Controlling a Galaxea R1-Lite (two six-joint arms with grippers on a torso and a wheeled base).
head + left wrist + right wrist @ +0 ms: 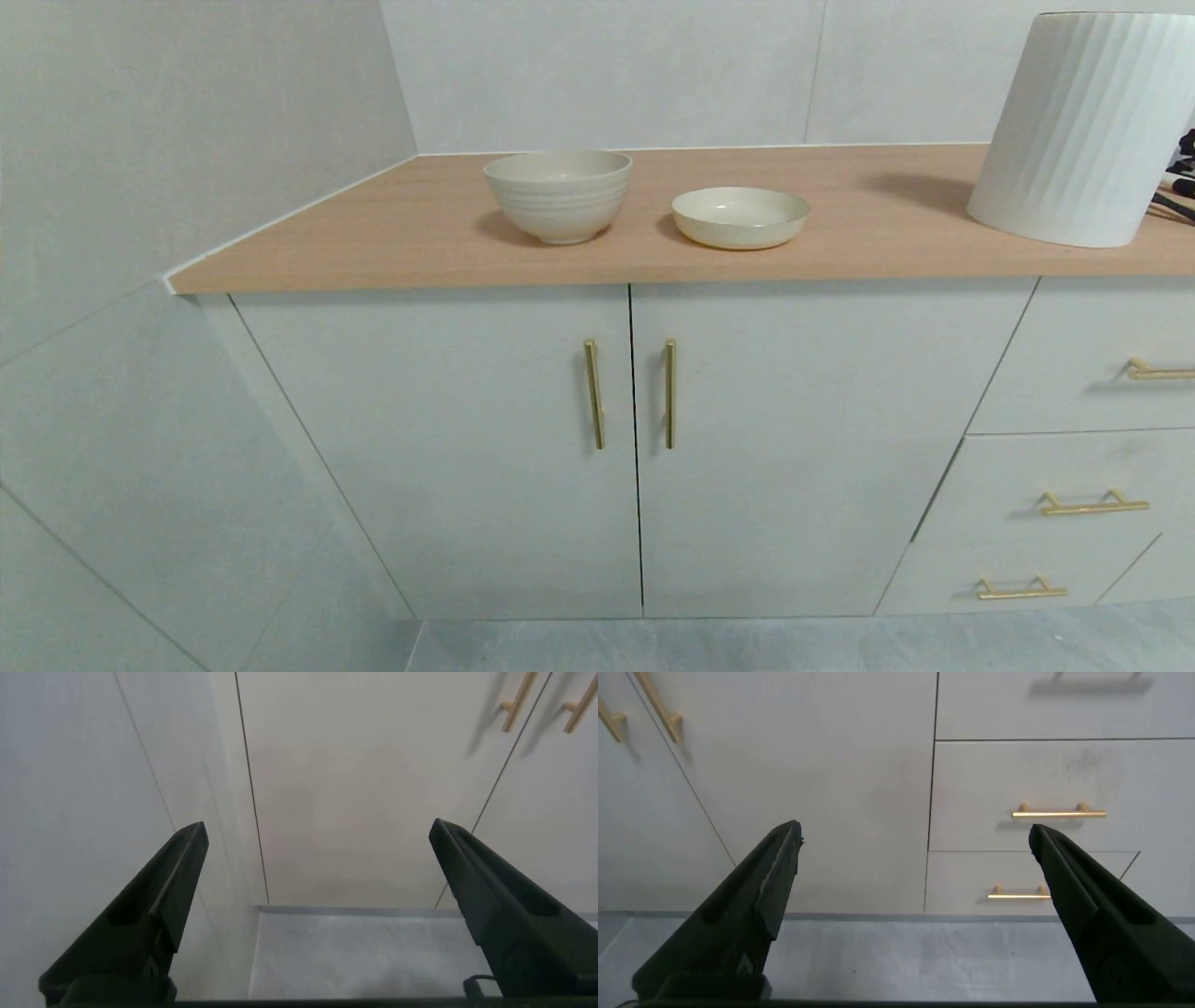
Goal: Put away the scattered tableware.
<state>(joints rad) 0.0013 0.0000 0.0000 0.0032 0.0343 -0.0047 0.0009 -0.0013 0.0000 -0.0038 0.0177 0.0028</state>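
On wooden countertop (392, 233): ribbed bowl (558, 194) beside shallow dish (740, 217), not touching. Left gripper (318, 829) and right gripper (914, 829) gaping, empty.

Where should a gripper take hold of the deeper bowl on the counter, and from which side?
The deeper bowl stands upright with its mouth open, so probably pinch its rim from above, one finger inside the wall and one outside.
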